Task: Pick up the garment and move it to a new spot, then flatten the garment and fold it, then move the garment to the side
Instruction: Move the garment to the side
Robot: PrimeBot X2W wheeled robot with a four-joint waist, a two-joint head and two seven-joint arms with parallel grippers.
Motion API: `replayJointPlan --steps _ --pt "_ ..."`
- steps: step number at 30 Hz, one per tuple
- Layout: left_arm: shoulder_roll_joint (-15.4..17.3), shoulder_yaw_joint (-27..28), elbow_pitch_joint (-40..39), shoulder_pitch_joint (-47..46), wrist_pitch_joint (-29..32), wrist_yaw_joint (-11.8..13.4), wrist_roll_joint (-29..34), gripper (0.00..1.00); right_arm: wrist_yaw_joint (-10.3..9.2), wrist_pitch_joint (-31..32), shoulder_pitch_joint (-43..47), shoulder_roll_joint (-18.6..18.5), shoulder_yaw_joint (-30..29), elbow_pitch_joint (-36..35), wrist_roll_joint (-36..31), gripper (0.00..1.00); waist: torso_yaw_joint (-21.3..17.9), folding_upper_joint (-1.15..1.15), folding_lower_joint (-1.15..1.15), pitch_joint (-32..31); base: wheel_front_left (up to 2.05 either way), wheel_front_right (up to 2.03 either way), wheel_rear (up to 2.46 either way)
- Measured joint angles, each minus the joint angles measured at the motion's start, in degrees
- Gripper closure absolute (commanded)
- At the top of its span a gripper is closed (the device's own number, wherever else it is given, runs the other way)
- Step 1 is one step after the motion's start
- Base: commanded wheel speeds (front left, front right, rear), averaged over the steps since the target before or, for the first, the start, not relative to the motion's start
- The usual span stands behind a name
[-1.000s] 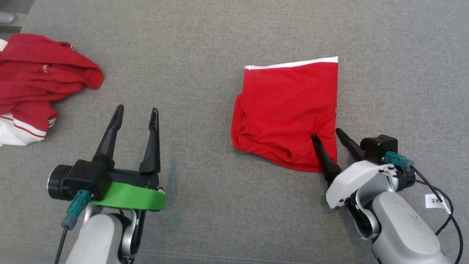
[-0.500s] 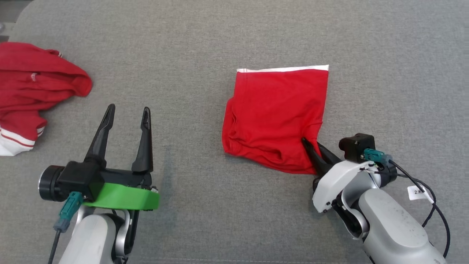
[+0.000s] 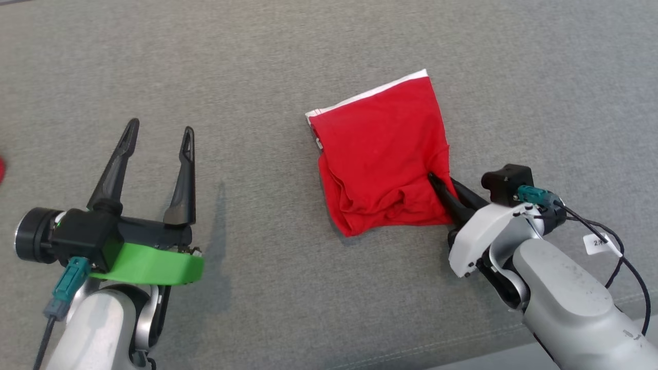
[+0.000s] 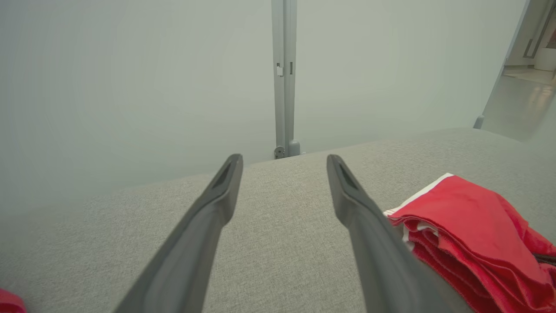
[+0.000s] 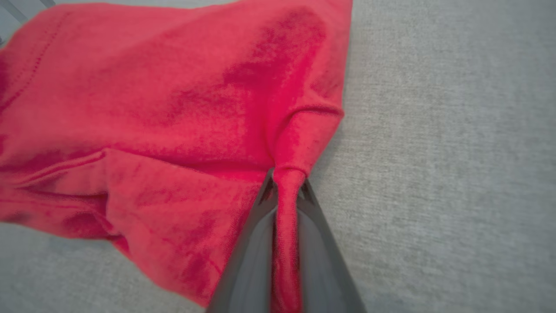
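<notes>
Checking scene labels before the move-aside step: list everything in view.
garment: one, red with white trim, folded, right of centre on the surface.
surface: one, grey fabric, under everything.
red sliver: one, at the far left edge, cut off by the frame; cannot tell what it is.
post: one, grey, upright against a pale wall beyond the surface.
left end effector: one, dark fingers, open, empty, lower left above the surface.
right end effector: one, dark fingers, shut on the garment's near right corner.

the small white tag [image 3: 599, 244] on the black cable [image 3: 581, 221] shows a "2", and the mark after it is too small to read.
</notes>
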Motion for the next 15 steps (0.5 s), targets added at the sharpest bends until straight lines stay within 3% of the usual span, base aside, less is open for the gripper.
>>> replayJointPlan --steps 6,15 --pt "3.27 0.26 -5.04 -2.07 4.21 0.00 1.77 0.00 -0.07 -2.98 -7.93 -2.58 9.17 0.65 2.82 1.00 -7.35 0.00 0.00 3.13 0.00 0.00 0.00" --pt "5.88 -0.07 -10.85 -5.65 8.51 -0.37 3.33 0.00 -0.09 -8.11 -19.77 -15.17 13.79 7.48 6.37 1.00 -13.89 0.00 0.00 9.72 0.00 0.00 0.00"
